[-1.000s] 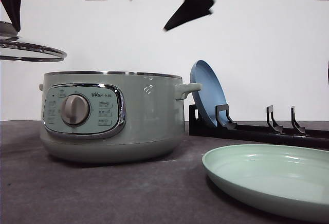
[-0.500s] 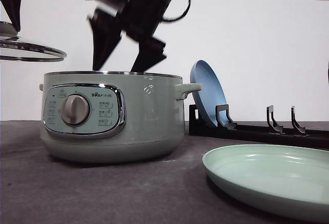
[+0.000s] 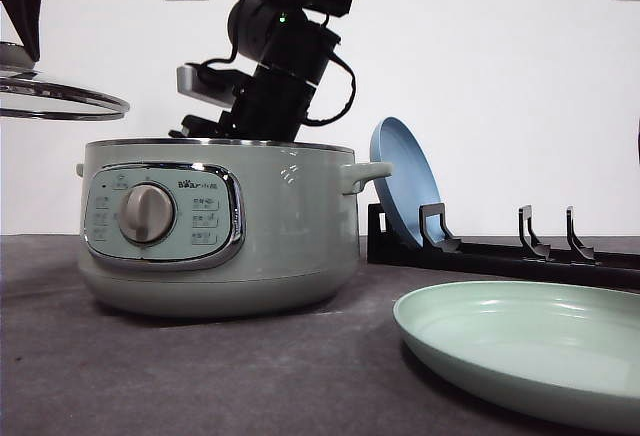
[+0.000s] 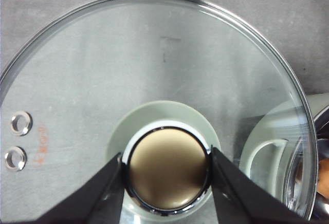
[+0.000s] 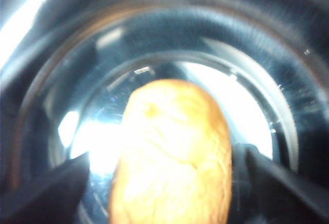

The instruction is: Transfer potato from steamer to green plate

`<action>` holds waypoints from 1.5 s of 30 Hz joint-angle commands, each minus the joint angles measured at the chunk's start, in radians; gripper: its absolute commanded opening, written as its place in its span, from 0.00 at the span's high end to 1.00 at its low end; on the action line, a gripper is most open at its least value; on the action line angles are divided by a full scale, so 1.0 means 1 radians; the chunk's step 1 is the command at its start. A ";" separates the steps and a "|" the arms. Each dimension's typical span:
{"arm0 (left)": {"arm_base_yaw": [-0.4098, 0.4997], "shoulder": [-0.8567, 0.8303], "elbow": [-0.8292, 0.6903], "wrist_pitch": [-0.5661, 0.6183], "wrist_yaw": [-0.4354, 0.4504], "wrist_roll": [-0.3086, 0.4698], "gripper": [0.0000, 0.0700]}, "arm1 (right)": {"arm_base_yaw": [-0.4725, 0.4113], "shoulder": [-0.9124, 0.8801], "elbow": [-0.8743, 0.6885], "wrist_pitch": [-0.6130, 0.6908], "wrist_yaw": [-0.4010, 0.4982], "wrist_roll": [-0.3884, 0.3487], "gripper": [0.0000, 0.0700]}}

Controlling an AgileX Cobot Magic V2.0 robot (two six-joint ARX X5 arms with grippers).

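Reaching into the steamer (image 3: 215,226) for the potato (image 5: 172,157), green plate (image 3: 530,351) waiting well apart to the right.

Deep inside the pot, right gripper (image 5: 164,175) spread wide, one finger on either side of the potato, not yet touching. Likely firm, fairly heavy, rough-skinned yet rounded: best pinched across the narrow middle. Left gripper (image 4: 167,170) clamped on the glass lid (image 4: 154,95) knob.

the right arm (image 3: 285,51) is black, with looping black cables, a grey block and small green lights.
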 commanded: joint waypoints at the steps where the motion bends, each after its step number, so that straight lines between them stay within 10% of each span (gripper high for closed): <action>1: 0.000 -0.019 0.042 0.025 0.003 0.008 1.00 | 0.010 0.032 0.031 0.007 -0.001 -0.004 0.32; 9: 0.000 -0.019 0.042 0.026 0.003 0.008 1.00 | 0.010 0.048 0.031 0.008 -0.002 0.012 0.63; 28: 0.001 -0.019 0.042 0.026 0.003 0.008 1.00 | -0.075 -0.215 0.260 -0.417 0.026 0.029 0.63; 45: -0.001 -0.019 0.040 0.025 0.003 0.008 1.00 | -0.181 -0.952 -0.446 -0.415 0.102 0.058 0.63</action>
